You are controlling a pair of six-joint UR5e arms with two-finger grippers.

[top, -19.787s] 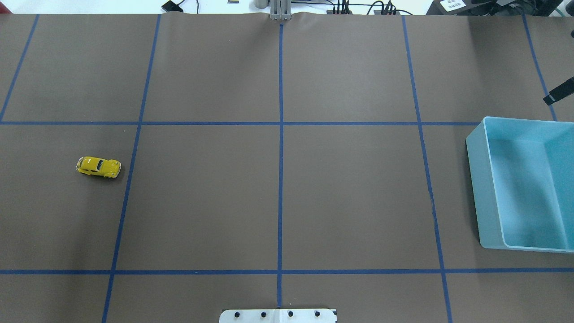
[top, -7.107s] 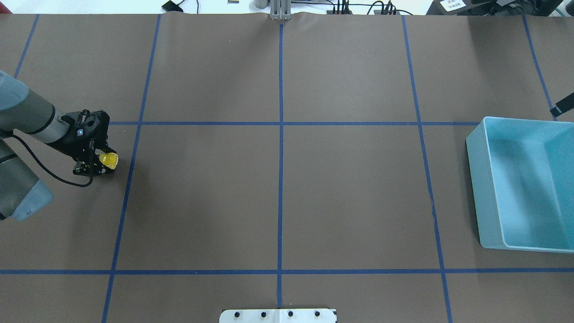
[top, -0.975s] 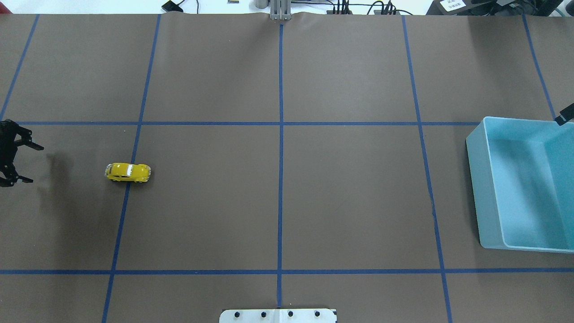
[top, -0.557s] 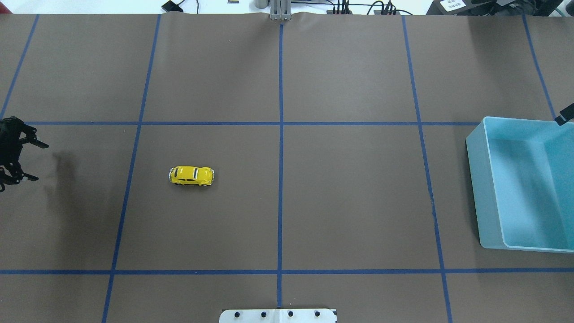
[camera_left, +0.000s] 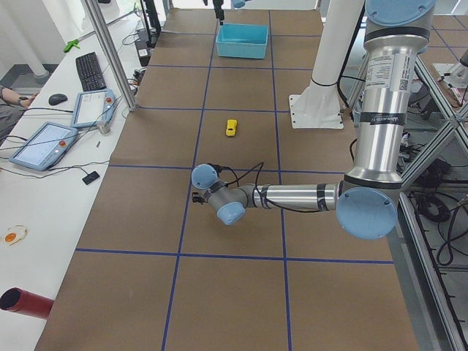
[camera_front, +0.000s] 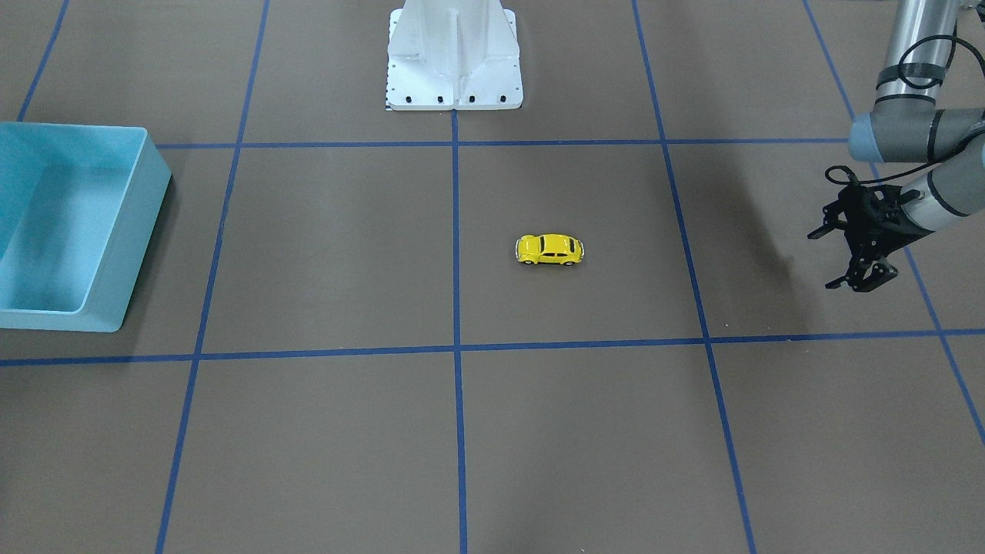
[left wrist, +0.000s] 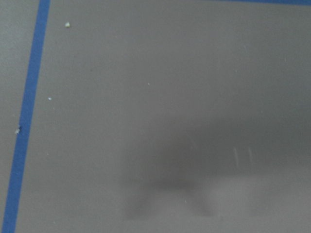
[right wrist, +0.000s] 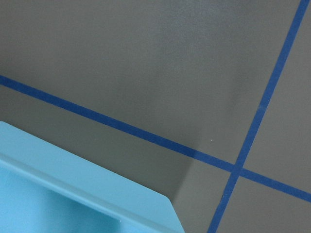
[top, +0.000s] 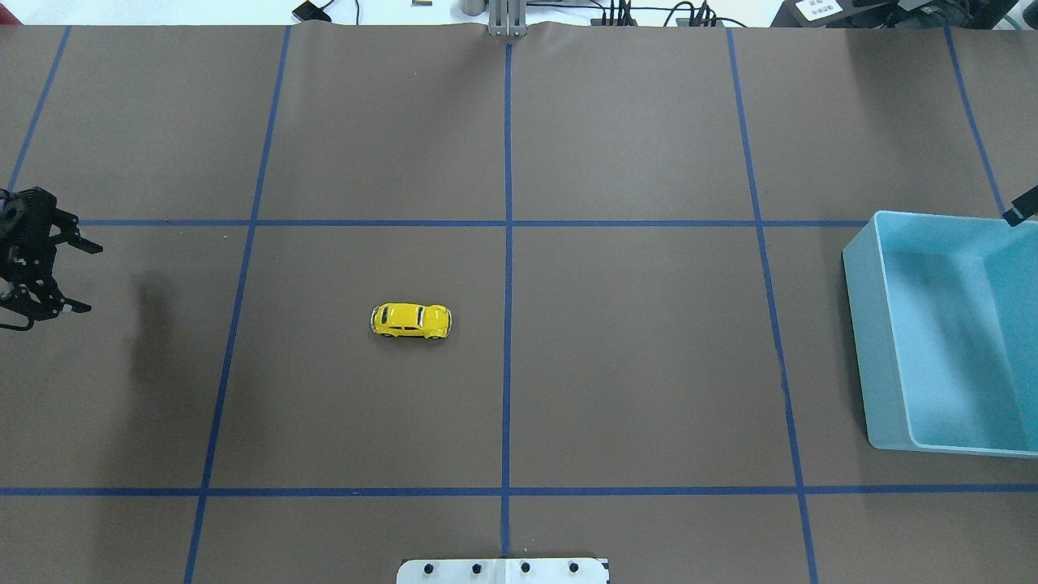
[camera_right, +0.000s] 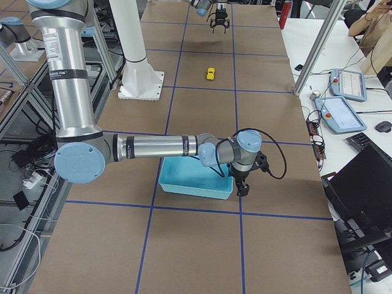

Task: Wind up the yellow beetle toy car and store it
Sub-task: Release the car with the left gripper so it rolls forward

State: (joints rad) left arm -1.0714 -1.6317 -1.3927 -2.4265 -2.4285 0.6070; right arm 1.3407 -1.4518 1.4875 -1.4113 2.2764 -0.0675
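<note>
Yellow beetle toy car (top: 411, 321), looking light, hard and slick, is inviting a pinch across its doors, while left gripper (top: 89, 277) is hanging spread wide and right gripper (camera_right: 240, 187) is showing too little to tell.

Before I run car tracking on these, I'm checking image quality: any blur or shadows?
Overhead view: sharp, yellow beetle toy car crisp, soft shadow beside the left gripper. Left wrist view: soft focus, brown paper and blue tape with a blurry shadow.

a robotics lab, with a tape-gridded table (top: 649, 138), a teach pendant (camera_left: 42, 145), a keyboard (camera_left: 91, 70) and aluminium framing (camera_left: 110, 55).
</note>
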